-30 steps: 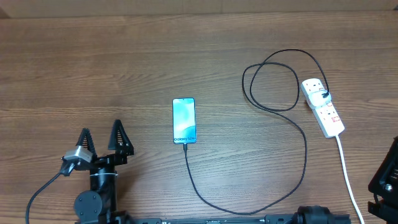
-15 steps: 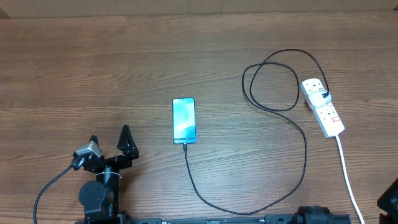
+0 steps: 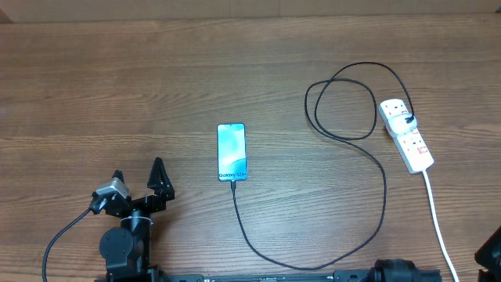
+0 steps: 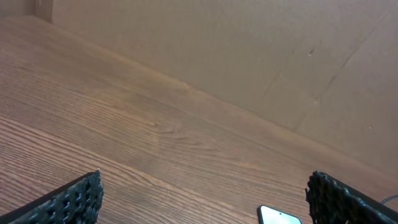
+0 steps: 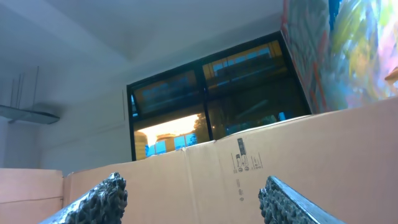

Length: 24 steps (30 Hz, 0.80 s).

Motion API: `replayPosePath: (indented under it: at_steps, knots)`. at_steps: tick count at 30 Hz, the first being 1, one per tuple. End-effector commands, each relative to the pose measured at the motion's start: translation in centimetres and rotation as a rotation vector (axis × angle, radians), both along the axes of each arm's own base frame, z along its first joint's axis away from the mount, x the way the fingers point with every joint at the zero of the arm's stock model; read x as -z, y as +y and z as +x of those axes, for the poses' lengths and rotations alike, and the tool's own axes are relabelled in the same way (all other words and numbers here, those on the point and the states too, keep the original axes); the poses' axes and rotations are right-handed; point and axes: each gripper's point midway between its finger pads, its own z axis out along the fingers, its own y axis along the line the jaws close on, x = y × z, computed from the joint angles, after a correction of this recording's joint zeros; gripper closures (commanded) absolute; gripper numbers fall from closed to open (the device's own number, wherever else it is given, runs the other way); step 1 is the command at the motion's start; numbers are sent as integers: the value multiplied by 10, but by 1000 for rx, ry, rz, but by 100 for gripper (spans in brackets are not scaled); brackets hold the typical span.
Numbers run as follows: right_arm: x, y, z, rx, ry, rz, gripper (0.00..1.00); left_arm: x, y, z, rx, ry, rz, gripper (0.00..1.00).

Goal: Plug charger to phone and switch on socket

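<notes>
Phone (image 3: pixel 232 152) lies in the middle of the table (image 3: pixel 117 78), with the charger (image 3: pixel 384 188) running from its lower edge to the socket (image 3: pixel 415 149). The left gripper (image 3: pixel 138 175) sits low at the front, jaws apart and empty. The right gripper (image 5: pixel 193 183) points upward, jaws spread.

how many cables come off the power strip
2. The black charger cable loops from the power strip round to the phone; the white cord runs from the strip's near end off the bottom edge of view.
</notes>
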Motion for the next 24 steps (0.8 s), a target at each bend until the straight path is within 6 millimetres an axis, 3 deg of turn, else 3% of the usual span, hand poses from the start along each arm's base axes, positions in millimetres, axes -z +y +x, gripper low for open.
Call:
replayPosePath:
  at_steps: [1,9,24]
  knots:
    - [-1,1,-1,-7,-4,1,30,0,-1,0,10,-1,22,1]
    - [0,1,-6,-8,-8,1,30,-1,-12,1,51,-6,22,0]
    - [-2,2,-39,-7,-75,-1,25,-1,-11,1,50,-5,22,0]
